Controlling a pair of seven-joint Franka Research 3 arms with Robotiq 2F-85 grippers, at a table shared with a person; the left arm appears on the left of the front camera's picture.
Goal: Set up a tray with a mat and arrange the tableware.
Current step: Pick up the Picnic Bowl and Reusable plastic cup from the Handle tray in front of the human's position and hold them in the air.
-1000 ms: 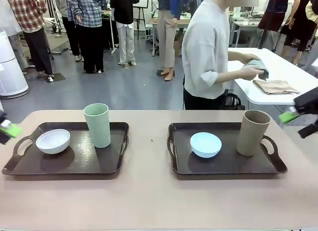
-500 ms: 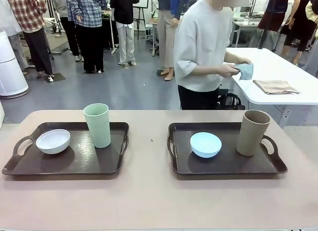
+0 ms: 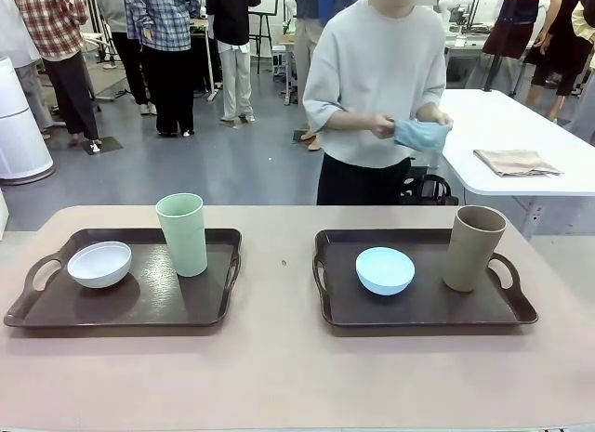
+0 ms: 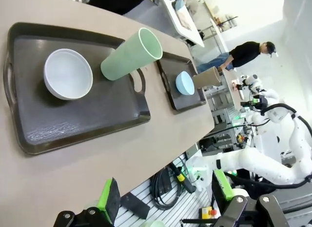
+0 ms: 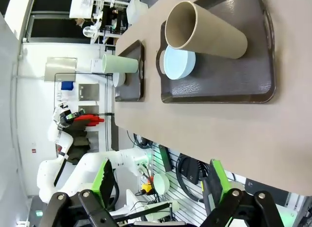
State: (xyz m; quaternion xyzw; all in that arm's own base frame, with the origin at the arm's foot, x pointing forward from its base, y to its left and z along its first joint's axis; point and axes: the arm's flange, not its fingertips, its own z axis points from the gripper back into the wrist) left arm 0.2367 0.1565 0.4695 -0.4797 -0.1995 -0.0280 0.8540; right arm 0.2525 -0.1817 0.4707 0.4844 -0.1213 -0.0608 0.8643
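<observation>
The left gripper point(image 4: 165, 200) hangs past the near edge of the beige table point(image 3: 279, 376), with its jaws spread wide and nothing between them. The right gripper point(image 5: 161, 185) hangs the same way off that edge, also wide apart and empty. At the far side the person's hands point(image 3: 383, 127) are raised at chest height and hold a blue-grey cloth point(image 3: 420, 135). A folded tan cloth point(image 3: 514, 162) lies on the white table point(image 3: 558, 135) beside the person.

The left tray point(image 3: 228, 265) carries a white bowl point(image 3: 99, 264) near its left handle and an upright pale green cup point(image 3: 182, 234) just beside the bowl. The right tray point(image 3: 325, 288) carries a light blue bowl point(image 3: 385, 269) left of its middle and an upright tan-brown cup point(image 3: 473, 247) at its right end. Both bowls are empty, and the wrist views show the cups empty inside too.

Both trays lie well apart from the grippers, with bare tabletop between them and the edge where the fingers hang.
</observation>
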